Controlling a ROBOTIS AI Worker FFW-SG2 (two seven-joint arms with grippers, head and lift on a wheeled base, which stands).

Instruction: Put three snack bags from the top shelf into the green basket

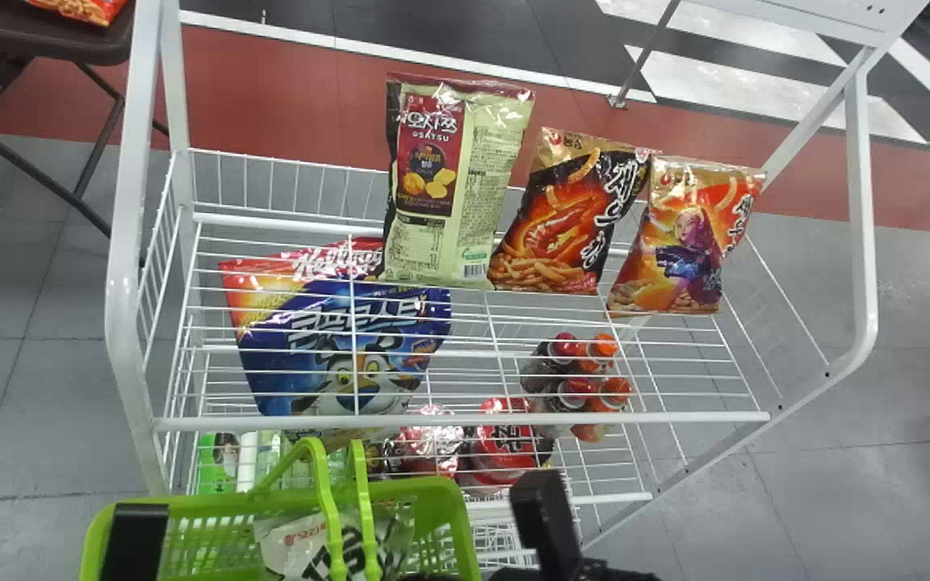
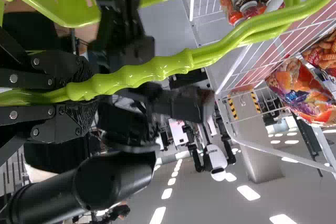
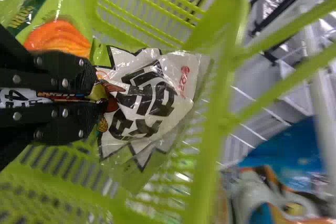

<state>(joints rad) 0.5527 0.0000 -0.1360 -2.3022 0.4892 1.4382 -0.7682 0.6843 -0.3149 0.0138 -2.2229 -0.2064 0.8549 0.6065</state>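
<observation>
White snack bag (image 3: 149,90) gripped in right hand (image 1: 550,524), inside green basket (image 1: 433,489) at seven o'clock. Basket handle (image 1: 363,504) clamped by left hand (image 1: 136,541), eight o'clock. Three bags (image 1: 566,222) seen on top shelf (image 1: 465,419), twelve to two o'clock.
</observation>
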